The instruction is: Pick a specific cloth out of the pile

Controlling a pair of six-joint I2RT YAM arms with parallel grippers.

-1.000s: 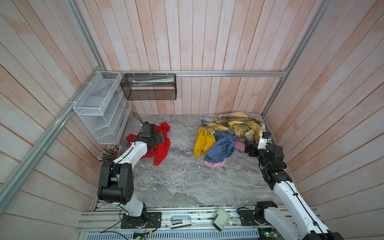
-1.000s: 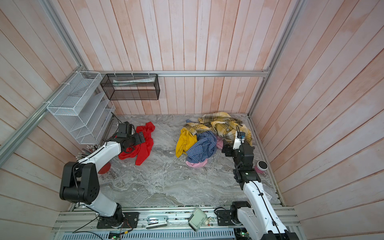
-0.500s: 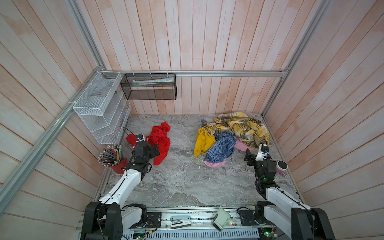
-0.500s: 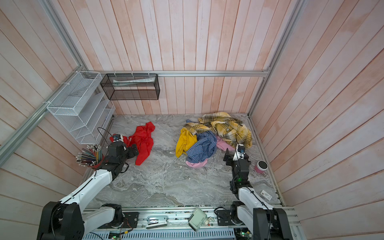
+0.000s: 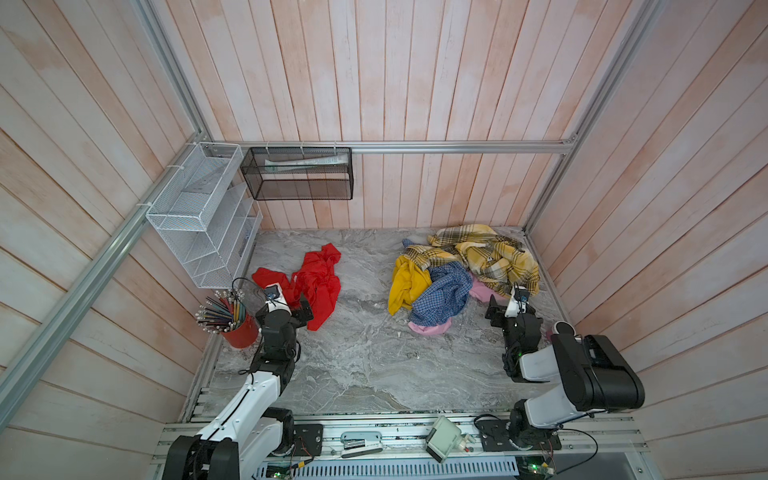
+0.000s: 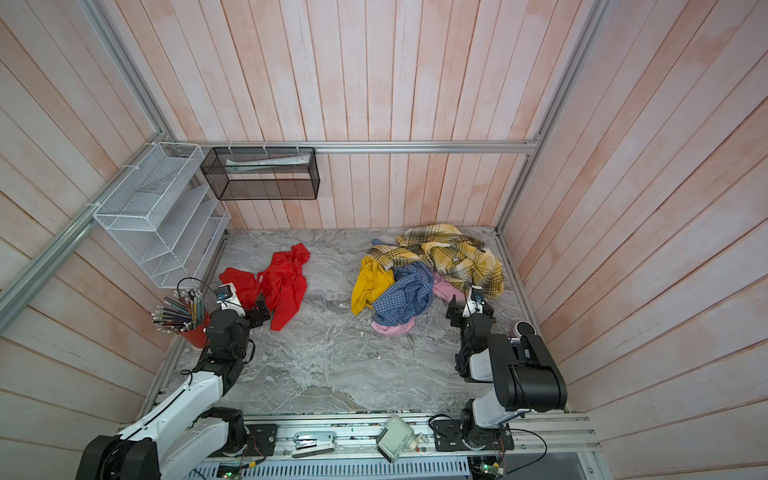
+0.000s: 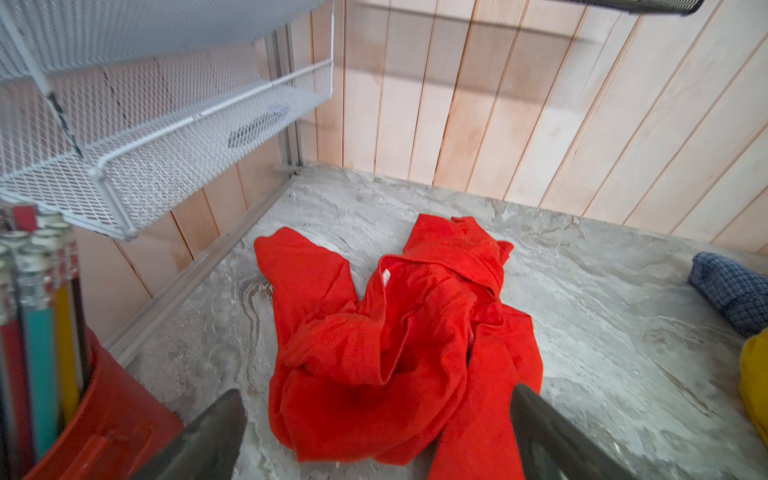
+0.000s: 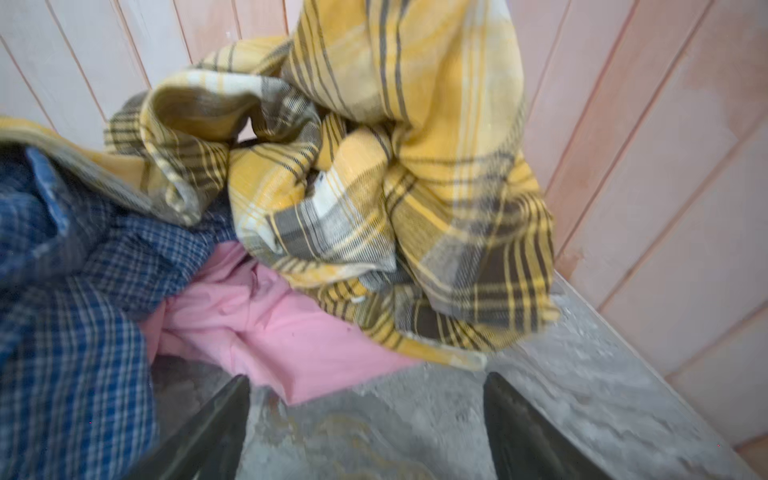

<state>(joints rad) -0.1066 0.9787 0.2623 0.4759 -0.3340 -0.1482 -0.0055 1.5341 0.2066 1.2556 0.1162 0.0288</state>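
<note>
Obs., both top views: the cloth [image 5: 318, 282] [image 6: 284, 284] lies crumpled on the left half of the marble table top [image 5: 365, 353], well apart from the pile [image 5: 465, 270] [image 6: 428, 270], which sits in the far right corner against the wall. We see bare marble between the two.

Left gripper [image 5: 286, 305] [image 6: 245, 307]: at the near edge of the cloth, jaws spread wide, nothing clamped. In the left wrist view the cloth [image 7: 395, 345] fills the gap ahead of the gripper [image 7: 374, 390]; one finger [image 7: 540, 432] overlaps the cloth's near hem (we cannot tell whether it touches the fabric). One sleeve trails off toward the left wall.

Right gripper [image 5: 509, 309] [image 6: 467, 309]: at the near right side of the pile, jaws apart and empty. In the right wrist view the gripper [image 8: 365, 378] is over bare marble, with the pink piece [image 8: 282, 332] just beyond its fingertips, the blue checked shirt [image 8: 70, 291] beside that, and the yellow-and-grey plaid [image 8: 415, 187] heaped on the far side. This view is somewhat blurred.

The mustard-yellow cloth [image 5: 407, 282] hangs off the left side of the pile.

Surroundings: red pencil cup [image 5: 239, 332] just left of the left arm; white wire rack [image 5: 199, 216] on the left wall; black mesh basket [image 5: 299, 174] on the far wall
</note>
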